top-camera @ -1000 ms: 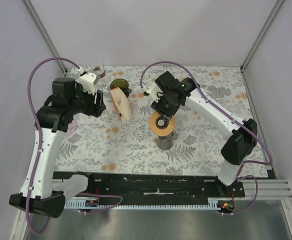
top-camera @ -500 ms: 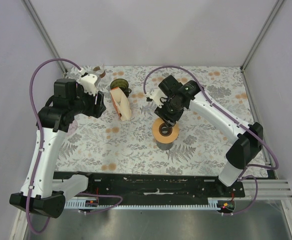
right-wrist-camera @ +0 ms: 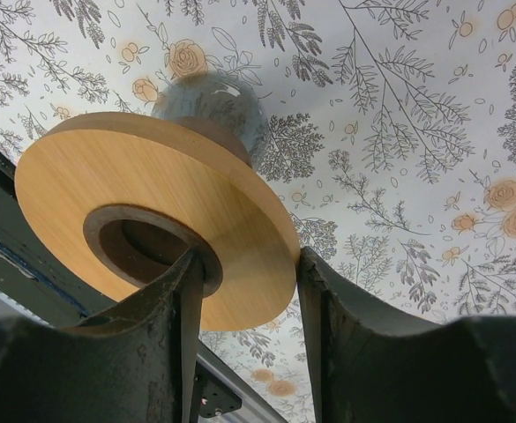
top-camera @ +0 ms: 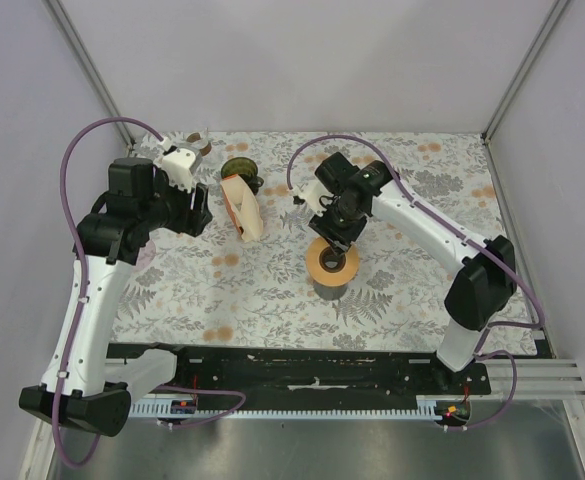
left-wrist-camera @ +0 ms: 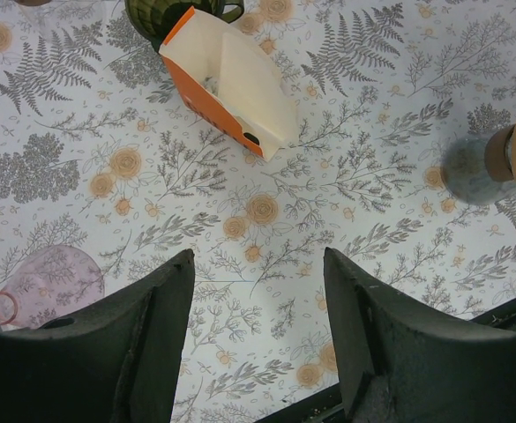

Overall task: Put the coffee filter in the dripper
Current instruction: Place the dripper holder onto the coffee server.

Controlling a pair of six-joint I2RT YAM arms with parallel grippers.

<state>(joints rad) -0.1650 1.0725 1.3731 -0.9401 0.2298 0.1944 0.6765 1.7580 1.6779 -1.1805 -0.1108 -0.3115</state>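
Change noted since a second ago: the dripper's wooden disc, then held higher above the glass body, is now lower down, and the right arm's wrist has come down behind it. The left arm has hardly shifted. The right gripper (right-wrist-camera: pixel 249 260) stands about half open and is clamped on the disc: one finger reaches down inside the centre hole, and the other presses the outer rim, with the wooden band between them. The glass body below the disc rests on the table (top-camera: pixel 402 290). The left gripper (left-wrist-camera: pixel 258 264) hangs partly open above the patterned cloth, with nothing between its fingers and touching nothing. The filters (left-wrist-camera: pixel 249 79) remain in the orange box (left-wrist-camera: pixel 196 84), which lies on its side at the back of the table, right beside a green cup (top-camera: pixel 239 170) and well apart from the dripper. None has been taken out.
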